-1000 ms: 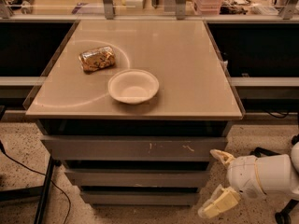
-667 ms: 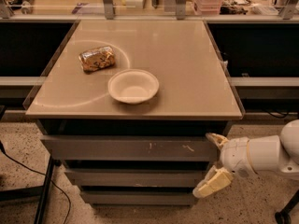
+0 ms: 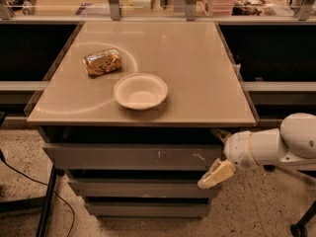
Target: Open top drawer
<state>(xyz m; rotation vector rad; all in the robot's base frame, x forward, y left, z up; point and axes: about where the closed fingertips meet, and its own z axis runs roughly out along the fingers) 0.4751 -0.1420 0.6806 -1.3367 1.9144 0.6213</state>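
The top drawer [image 3: 123,157] is the widest grey flat front under the tabletop, with pale scratch marks right of centre and a dark gap above it. My gripper [image 3: 217,154] is at the drawer's right end, reaching in from the right on a white arm [image 3: 276,144]. It is open: one cream finger [image 3: 220,133] sits by the drawer's upper right corner, and the other finger [image 3: 216,175] sits just below its lower right corner. I cannot tell whether the fingers touch the drawer face.
Two narrower grey drawers [image 3: 143,187] sit below. On the beige tabletop [image 3: 197,68] stand a white bowl [image 3: 140,91] and a wrapped snack [image 3: 102,62]. A black cable [image 3: 29,174] and a stand leg lie on the floor at left. Dark shelving flanks both sides.
My gripper has moved left and away from the camera, to the right end of the top drawer. The drawer, bowl and snack have not moved.
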